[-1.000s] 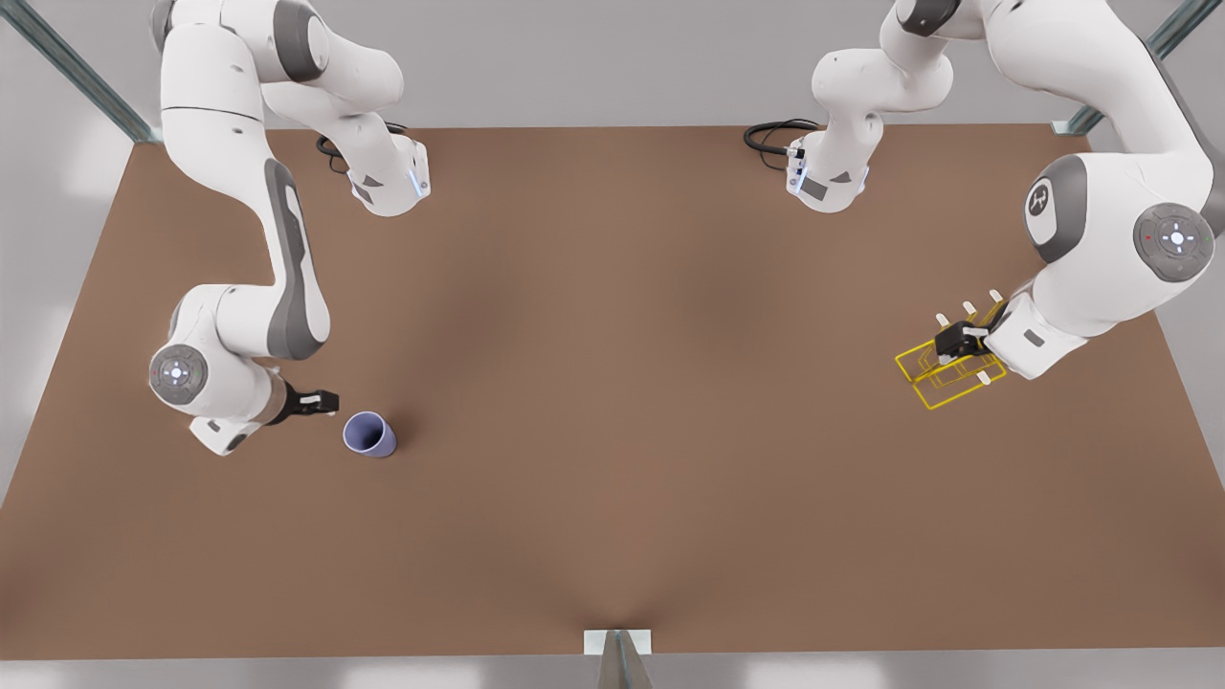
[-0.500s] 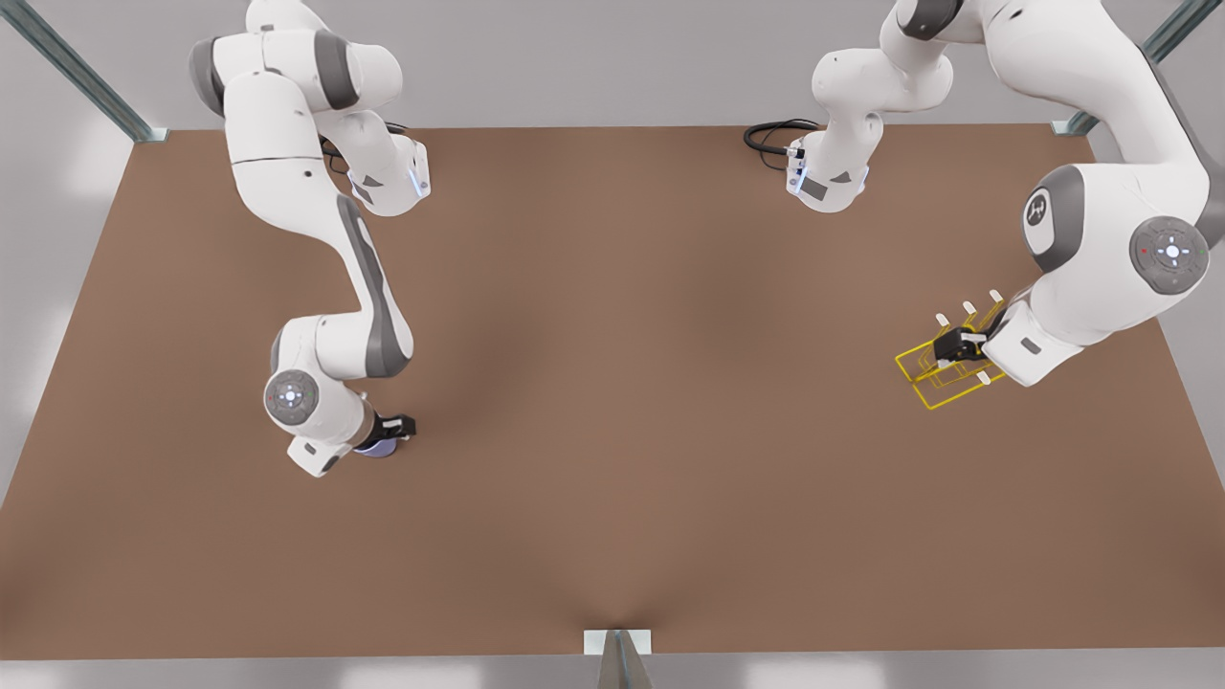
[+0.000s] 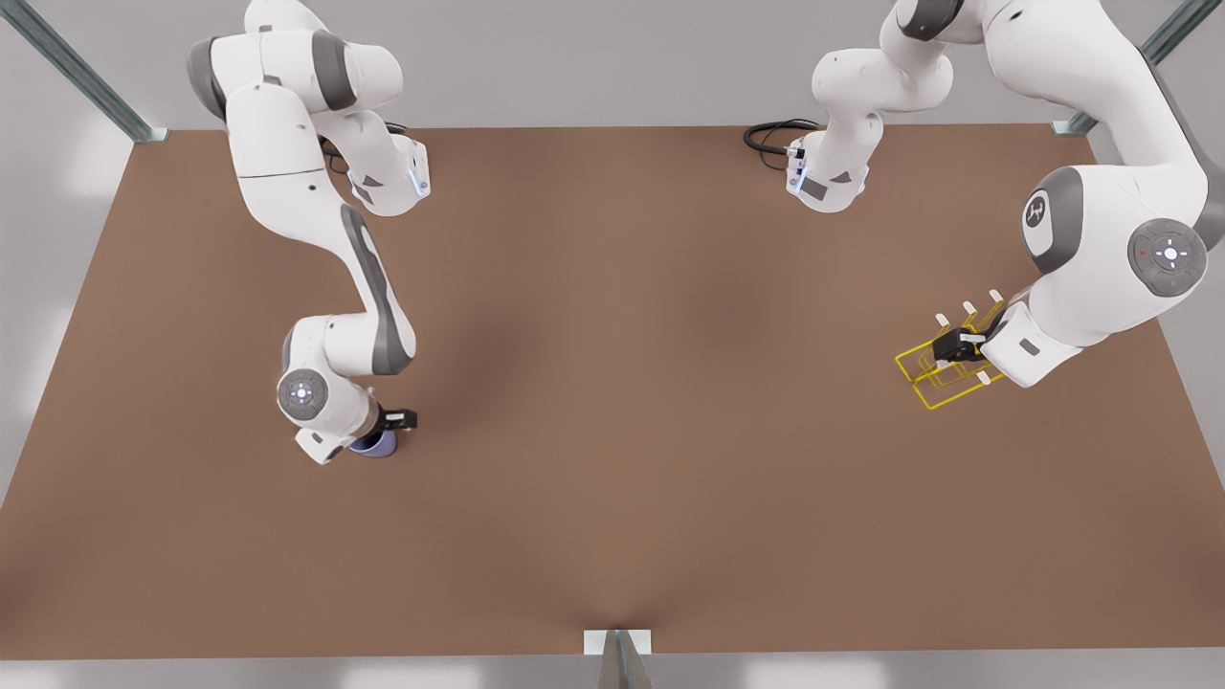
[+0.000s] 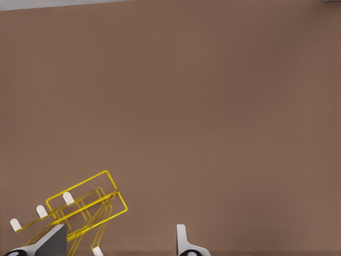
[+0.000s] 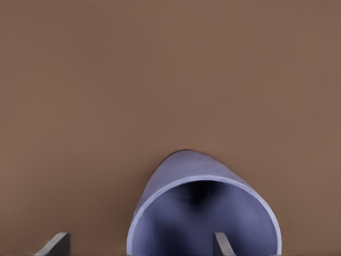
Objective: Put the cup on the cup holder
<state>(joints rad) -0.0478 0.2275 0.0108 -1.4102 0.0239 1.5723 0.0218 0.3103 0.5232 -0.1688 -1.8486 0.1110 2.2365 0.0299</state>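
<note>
Progress: early; cup (image 3: 375, 444) not on cup holder (image 3: 947, 371) yet, not lifted as far as visible. Grasp, carry and placing all left.
Cup position: on brown table (image 3: 612, 383), at front view's left, well apart from holder at front view's right.
Cup orientation: judged upright or near upright on table, open mouth facing up toward right wrist camera; lavender-blue rim (image 5: 205, 213) wide, body tapering away to narrower base. Long axis roughly vertical, some apparent tilt, cannot tell exactly.
Right gripper (image 3: 388, 426): directly over cup, fingers apart; one fingertip (image 5: 221, 242) inside rim, the other (image 5: 56, 242) outside wall. Straddling cup wall, no closing grip visible.
Left gripper (image 3: 960, 344): at cup holder, fingers spread wide; one fingertip (image 4: 50, 240) overlapping yellow wires (image 4: 85, 205), the other (image 4: 182, 237) off over bare table. Nothing clamped as far as visible.
Cup holder orientation: yellow wire loops flat on table, white-tipped prongs (image 4: 40, 210) slanting up in a row.
Next, judged: close right fingers on cup wall, lift, carry across table to prongs.
</note>
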